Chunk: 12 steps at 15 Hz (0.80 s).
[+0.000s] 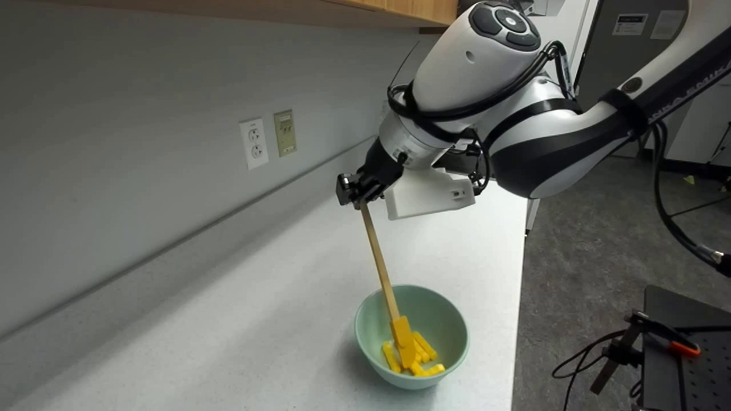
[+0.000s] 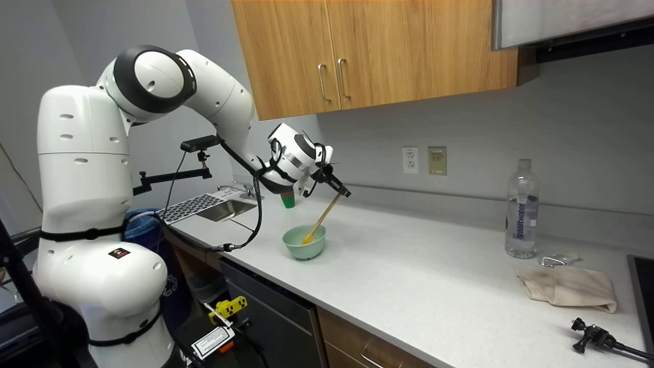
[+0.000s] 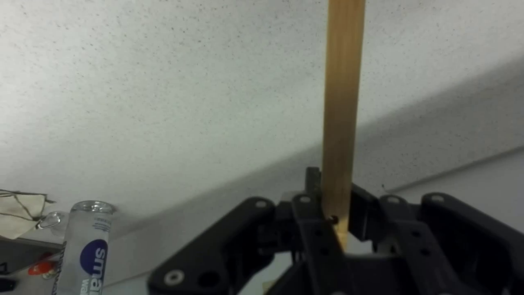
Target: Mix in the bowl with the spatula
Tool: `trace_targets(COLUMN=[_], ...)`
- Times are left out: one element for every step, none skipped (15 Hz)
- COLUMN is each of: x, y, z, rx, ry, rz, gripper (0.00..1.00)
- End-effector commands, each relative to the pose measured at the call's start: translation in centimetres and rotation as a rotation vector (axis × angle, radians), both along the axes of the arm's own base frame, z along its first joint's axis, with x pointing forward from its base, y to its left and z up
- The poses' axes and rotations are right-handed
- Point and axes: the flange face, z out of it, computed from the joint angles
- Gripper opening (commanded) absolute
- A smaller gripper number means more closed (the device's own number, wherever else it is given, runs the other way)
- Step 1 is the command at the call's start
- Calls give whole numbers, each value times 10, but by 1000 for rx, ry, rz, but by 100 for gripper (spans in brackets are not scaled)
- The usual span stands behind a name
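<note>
Gripper [image 3: 335, 190] jaws, set narrow, pinch the spatula [image 1: 386, 284] near its top end, one on either side of the handle. That grip leaves a long lever below, likely to twist or slip under a hard push, so slow, light strokes should mix best. The handle, straight and wooden with a fine grain, slants down to the right in an exterior view and ends in a smooth yellow blade [image 1: 403, 341], probably silicone. This sits tilted among the pieces [image 1: 424, 345], inside the bowl [image 1: 445, 325]; whether it touches the bottom is hidden. Best to sweep it low beneath these blocky yellow sticks and turn them towards the middle, since a flick upwards could throw some out. The bowl is round, mint-green and smooth-walled, standing upright on the bench [image 2: 409, 271]. It looks light, so sideways pressure may make it slide; a circling stroke that follows its curve should be kinder. Further right, in an exterior view, the bench runs on, pale and finely speckled, to a clear, tall bottle [image 2: 522, 214] and a folded beige cloth [image 2: 567, 286], soft-looking and creased, both well apart from the bowl.
</note>
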Motion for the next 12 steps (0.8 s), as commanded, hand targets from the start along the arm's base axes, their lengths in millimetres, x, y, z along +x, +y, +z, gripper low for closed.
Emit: trace_targets(x=[-4,-1,3,6,9,11,13,13,12,9,7,5], y=[-4,-7,-15,-17,-21,-24,-27,-28,-29,-28,-28,-26], z=[8,13,14,20,25,29,32,33,32,30,28,26], rx=[29,18,9,-3,-23,-41,-51,-57,-52,-40,-32,-21], ry=[-13,-39,-57,-83,-113,-138,-157,-168,-169,-158,-149,-137], rz=[-14,-20,-23,-28,-29,-30,-31,-31,-29,-29,-29,-28], gripper=[2,2,2,2,2,2,2,2,2,2,2,2])
